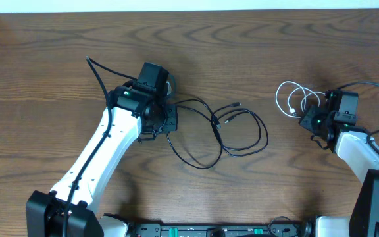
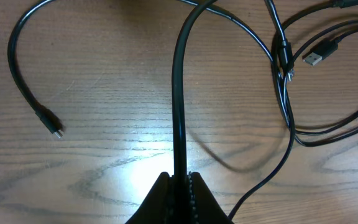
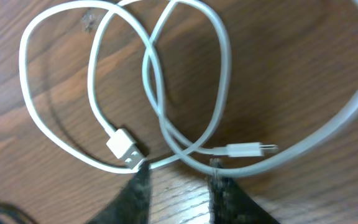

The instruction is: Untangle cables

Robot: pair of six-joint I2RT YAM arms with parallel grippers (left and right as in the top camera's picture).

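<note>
One black cable is clamped in the closed left tool, just left of the black cable tangle lying on the desk. The white USB cable is loosely coiled flat, well right of the tangle. The right tool is seen just right of that coil, jaws apart, nothing gripped.
</note>
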